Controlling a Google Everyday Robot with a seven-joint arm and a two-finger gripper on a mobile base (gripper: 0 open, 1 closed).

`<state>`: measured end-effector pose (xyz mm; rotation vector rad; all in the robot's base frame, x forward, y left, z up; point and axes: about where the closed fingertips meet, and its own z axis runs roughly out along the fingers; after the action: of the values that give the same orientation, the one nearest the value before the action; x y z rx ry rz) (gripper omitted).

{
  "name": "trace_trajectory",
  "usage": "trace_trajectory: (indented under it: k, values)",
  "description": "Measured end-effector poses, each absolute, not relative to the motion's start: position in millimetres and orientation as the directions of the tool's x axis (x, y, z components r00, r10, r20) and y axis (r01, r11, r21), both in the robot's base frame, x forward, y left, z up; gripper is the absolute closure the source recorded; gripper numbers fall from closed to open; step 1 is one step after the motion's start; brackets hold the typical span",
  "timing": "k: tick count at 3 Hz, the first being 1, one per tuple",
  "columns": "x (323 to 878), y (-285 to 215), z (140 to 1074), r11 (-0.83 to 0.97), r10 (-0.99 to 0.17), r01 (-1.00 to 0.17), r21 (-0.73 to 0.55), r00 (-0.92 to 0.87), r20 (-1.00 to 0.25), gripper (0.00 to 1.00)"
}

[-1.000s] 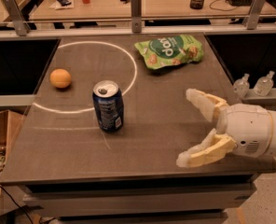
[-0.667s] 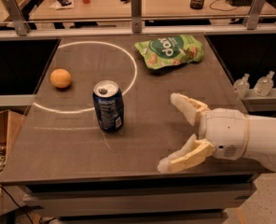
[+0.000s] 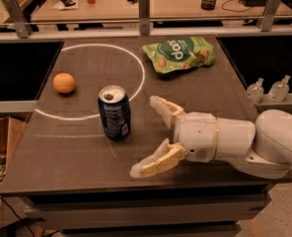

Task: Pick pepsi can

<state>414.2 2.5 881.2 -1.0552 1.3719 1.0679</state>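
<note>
**Splayed hand beside pepsi can**

The pepsi can stands upright on bench, at near edge of white ring. The hand sits low, just right of it, not touching. Its 2 fingers are spread wide, grasping nothing. 1 orange left of can, inside ring. 1 green snack bag at far side.

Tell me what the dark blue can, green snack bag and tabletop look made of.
Dark blue cylindrical can: likely thin aluminium, judging by the bare silver lid and glossy printed wall. Green snack bag: plastic film, crinkled with shiny highlights. Tabletop: dark smooth sheet, possibly laminate, with faint reflections. The end effector, open, hovers to the can's right in the camera view, apart from it.
</note>
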Motion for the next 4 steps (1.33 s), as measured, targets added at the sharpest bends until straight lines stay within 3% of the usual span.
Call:
trace_trajectory:
  k: [4]
  values:
    - [437,85,874,0.042,-0.038,-0.999,-0.011,0.009,-0.999,0.00]
